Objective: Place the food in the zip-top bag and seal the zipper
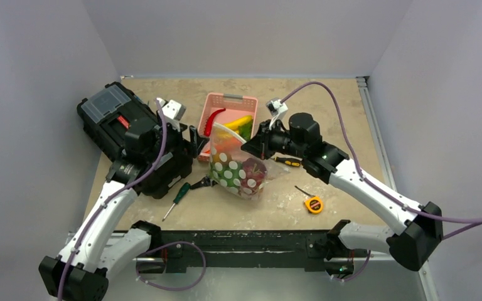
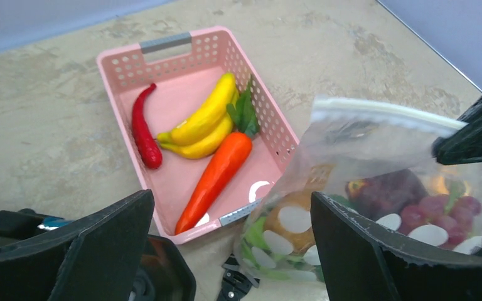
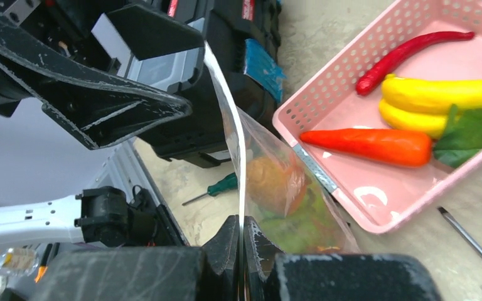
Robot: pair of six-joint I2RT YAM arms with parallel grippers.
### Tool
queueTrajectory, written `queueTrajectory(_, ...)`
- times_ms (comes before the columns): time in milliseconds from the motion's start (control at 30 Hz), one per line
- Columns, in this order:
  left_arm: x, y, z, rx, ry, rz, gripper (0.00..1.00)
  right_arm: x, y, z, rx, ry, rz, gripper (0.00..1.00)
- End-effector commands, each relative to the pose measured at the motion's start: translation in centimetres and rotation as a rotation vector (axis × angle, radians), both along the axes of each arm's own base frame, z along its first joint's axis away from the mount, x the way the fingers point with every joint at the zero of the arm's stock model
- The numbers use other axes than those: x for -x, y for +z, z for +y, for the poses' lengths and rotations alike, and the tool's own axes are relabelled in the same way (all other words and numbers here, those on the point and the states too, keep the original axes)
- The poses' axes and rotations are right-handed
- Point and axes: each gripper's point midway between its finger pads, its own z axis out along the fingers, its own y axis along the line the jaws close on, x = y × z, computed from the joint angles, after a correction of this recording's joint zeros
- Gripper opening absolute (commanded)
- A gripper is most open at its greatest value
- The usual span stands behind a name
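Observation:
The clear polka-dot zip-top bag (image 1: 237,168) stands in front of the pink basket (image 1: 249,103), with grapes and other food inside it. My right gripper (image 1: 248,145) is shut on the bag's top edge and holds it up; in the right wrist view its jaws (image 3: 243,241) pinch the whitish zipper (image 3: 237,141). My left gripper (image 1: 196,142) is open and empty, just left of the bag. In the left wrist view its fingers (image 2: 361,248) are spread wide, with the bag (image 2: 376,188) and zipper (image 2: 383,113) to the right. A red chili (image 2: 143,128), bananas (image 2: 204,119) and a carrot (image 2: 216,172) lie in the basket (image 2: 163,47).
A black toolbox (image 1: 110,119) sits at the left, under my left arm. A green screwdriver (image 1: 177,199) lies near the front left, a yellow-handled screwdriver (image 1: 287,162) under my right wrist and a yellow tape measure (image 1: 314,204) at the front right. Grey walls enclose the table.

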Motion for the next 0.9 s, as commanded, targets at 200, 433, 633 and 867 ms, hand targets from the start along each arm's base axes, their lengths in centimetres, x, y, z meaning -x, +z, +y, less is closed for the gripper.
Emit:
queueTrajectory(200, 0.0, 3.9, 4.3, -0.008, 0.242, -0.232, 0.96, -0.5, 7.8, -7.1, -0.031, -0.302, -0.189, 0.0)
queueTrajectory(433, 0.6, 4.0, 4.0, -0.06, 0.24, -0.244, 0.95, -2.1, 11.4, -12.7, 0.057, -0.548, -0.289, 0.0)
queueTrajectory(633, 0.9, 4.4, 4.4, -0.065, 0.267, -0.259, 0.95, -5.0, 13.5, -18.8, 0.179, -0.858, -0.329, 0.0)
queueTrajectory(867, 1.0, 4.4, 4.0, -0.058, 0.252, -0.249, 0.95, -10.3, 11.4, -25.3, 0.302, -1.188, -0.3, 0.0)
